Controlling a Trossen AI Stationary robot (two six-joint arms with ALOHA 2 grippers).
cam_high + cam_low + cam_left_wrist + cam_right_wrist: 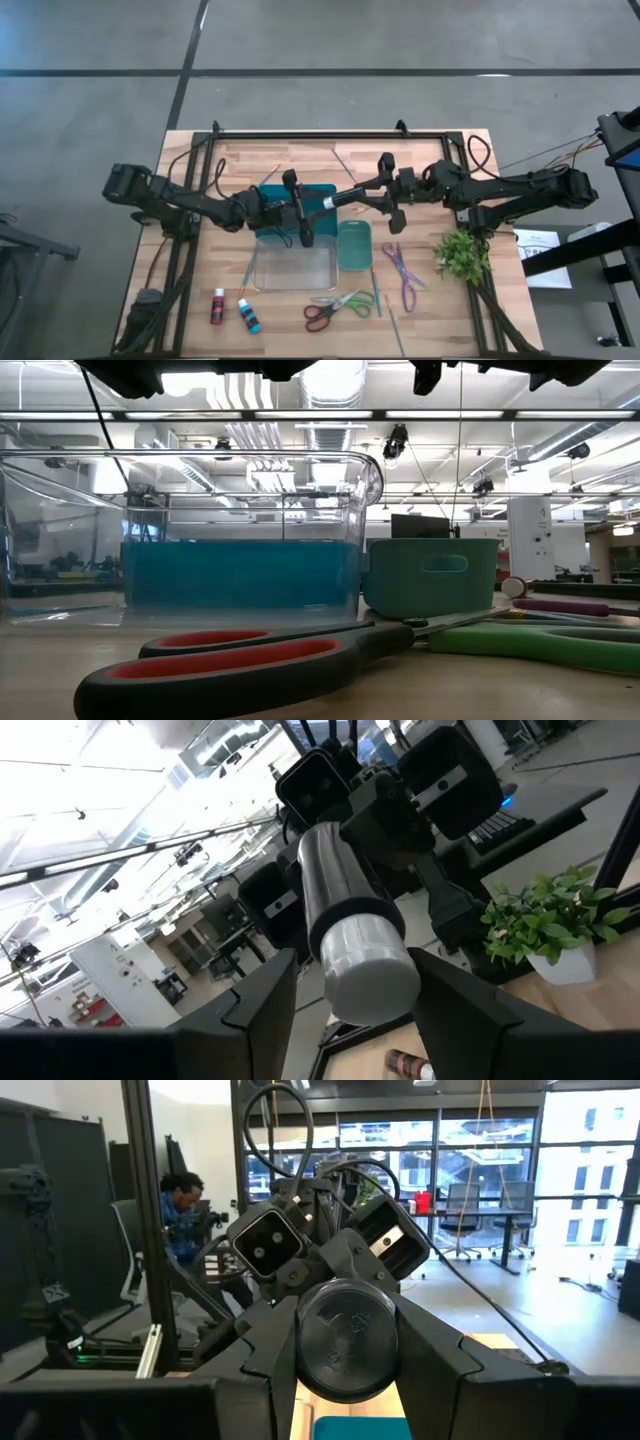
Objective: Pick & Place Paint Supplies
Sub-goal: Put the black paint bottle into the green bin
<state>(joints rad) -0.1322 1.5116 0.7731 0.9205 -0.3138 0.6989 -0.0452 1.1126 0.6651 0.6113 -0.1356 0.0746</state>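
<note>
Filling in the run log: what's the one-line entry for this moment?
stage: handoff over bins | left end effector: open around dark paint bottle | right end effector: gripping same bottle | all three scissors: on table

1. Three small white-capped paint bottles — red [217, 306], blue [248, 316], dark [345, 200].
2. Three pairs of scissors — red-handled, green-handled [338, 306], purple-handled [403, 277].
3. Three containers — clear plastic [294, 266], teal [354, 245], green.
4. One green leafy sprig [461, 254].

Overhead straight down; low level across table [200, 160]; wrist cameras facing each other
</note>
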